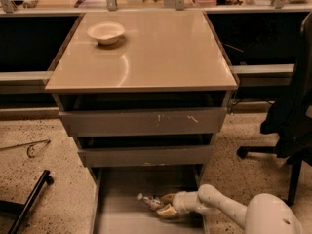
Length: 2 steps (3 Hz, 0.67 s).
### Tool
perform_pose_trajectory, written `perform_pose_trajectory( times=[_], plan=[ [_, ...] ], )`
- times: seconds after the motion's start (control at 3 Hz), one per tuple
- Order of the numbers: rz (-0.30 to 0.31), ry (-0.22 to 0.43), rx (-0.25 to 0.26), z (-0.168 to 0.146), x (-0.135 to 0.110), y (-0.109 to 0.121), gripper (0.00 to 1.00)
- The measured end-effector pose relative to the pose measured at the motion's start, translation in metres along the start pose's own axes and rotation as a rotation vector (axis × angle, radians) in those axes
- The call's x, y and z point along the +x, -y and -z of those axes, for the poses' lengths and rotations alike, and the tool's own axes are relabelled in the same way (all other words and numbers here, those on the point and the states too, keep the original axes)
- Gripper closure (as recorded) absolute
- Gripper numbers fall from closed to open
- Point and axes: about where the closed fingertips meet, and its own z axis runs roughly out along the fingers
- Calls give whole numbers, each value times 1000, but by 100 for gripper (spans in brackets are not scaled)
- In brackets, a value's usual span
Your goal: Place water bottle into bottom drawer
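The bottom drawer (122, 218) is pulled out at the foot of the grey cabinet, its flat grey floor showing. The water bottle (150, 201) lies on its side on that floor, white cap pointing left. My gripper (165, 204) reaches in from the right on a white arm, its tan fingers (166, 211) around the bottle's right end. I cannot see whether the fingers still press on the bottle.
A white bowl (106, 32) sits on the cabinet top (161, 52). The scratched top drawer (144, 122) and the middle drawer (145, 155) are partly open. A black office chair (287, 126) stands at the right. A black bar (29, 201) lies on the floor at the left.
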Motion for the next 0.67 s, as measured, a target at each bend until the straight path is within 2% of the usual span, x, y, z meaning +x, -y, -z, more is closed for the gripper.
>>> perform_pose_trajectory(
  times=[0.33, 0.67],
  plan=[
    [-8, -23, -5, -2, 9, 0, 81],
    [-8, -23, -5, -2, 9, 0, 58]
  ],
)
